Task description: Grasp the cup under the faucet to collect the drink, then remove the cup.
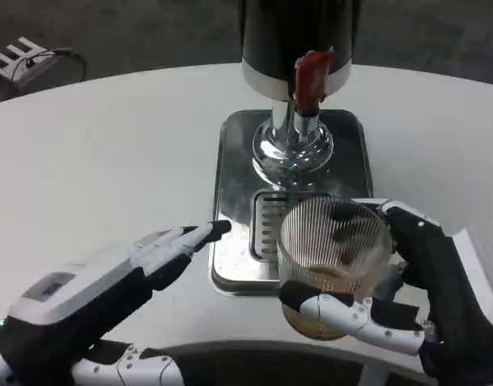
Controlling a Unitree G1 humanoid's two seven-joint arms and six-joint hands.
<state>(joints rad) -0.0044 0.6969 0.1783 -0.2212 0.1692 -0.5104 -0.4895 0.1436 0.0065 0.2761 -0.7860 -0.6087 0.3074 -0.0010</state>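
A clear ribbed glass cup with a little brown drink at its bottom is held in my right hand, whose fingers wrap its lower wall. The cup is held above the front right corner of the steel drip tray, in front of the chrome faucet with its red lever. The dispenser's black body stands behind. My left hand is raised at the tray's left front, fingers stretched toward the tray edge, holding nothing.
The white round table spreads to the left and right of the tray. A slotted grille in the tray shows beside the cup. A white power strip lies on the floor at the far left.
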